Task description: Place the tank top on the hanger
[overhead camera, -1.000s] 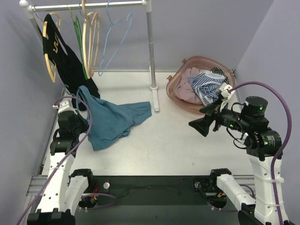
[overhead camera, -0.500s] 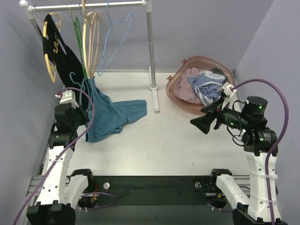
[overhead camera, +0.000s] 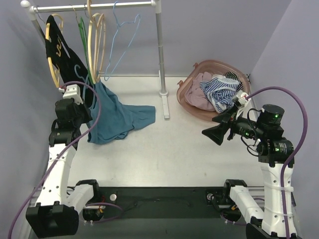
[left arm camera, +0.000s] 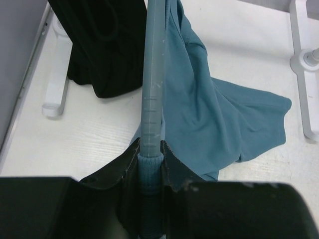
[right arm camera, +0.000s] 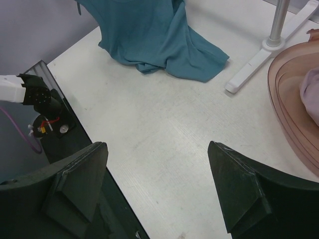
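Teal cloth is what your next move turns on: the tank top (overhead camera: 118, 117) hangs by its upper end from the hanger (left arm camera: 152, 74), and the rest of it spills down onto the counter (overhead camera: 164, 154) toward the foot of the rack post (overhead camera: 160, 50). Your left fingers (left arm camera: 122, 172) are pinched on the end of the hanger. In the left wrist view its thin bar runs straight away from them, with the tank top draped off the bar's right side and a black garment (left arm camera: 99, 50) just to its left. I cannot tell from these views whether both shoulders of the tank top sit on the hanger. My judgement is that the cloth is only partly on and its trailing half needs lifting clear. Your right fingers (right arm camera: 79, 179) are spread wide with nothing between them. They hover over bare counter beside the pink basket (overhead camera: 180, 94), well apart from the tank top, so the left arm is by far the nearer. The counter is white, flat and smooth, so the cloth should slide on it without snagging. Room is tight on the left, where the rail (overhead camera: 99, 6), its other hangers and the purple wall crowd close above the left arm.
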Robot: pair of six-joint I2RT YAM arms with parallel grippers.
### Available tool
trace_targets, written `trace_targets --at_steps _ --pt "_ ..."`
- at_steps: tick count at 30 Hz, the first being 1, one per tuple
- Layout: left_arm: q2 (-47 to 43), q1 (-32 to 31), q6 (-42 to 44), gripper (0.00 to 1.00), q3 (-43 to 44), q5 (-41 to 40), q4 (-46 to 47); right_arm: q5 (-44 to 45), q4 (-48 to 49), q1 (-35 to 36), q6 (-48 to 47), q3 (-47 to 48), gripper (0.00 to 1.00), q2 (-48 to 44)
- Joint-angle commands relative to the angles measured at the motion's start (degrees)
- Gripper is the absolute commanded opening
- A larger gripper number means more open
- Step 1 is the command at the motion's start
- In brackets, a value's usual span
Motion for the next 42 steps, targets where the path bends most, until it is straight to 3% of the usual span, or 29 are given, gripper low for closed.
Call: trace_targets --at_steps 1,23,42 --pt "3.7 0.3 1.6 0.0 8.5 -2.4 6.8 -2.7 2.5 -0.8 -0.5 -0.3 0.84 -0.8" --pt "20.8 1.0 4.8 0.0 39.6 -3.7 2.1 -3.0 2.8 -4.1 0.8 -3.9 0.84 -6.4" --pt "31.9 1.0 4.0 0.0 56.9 -2.4 -3.8 -3.1 3.0 -4.8 1.7 -4.8 0.84 -7.1"
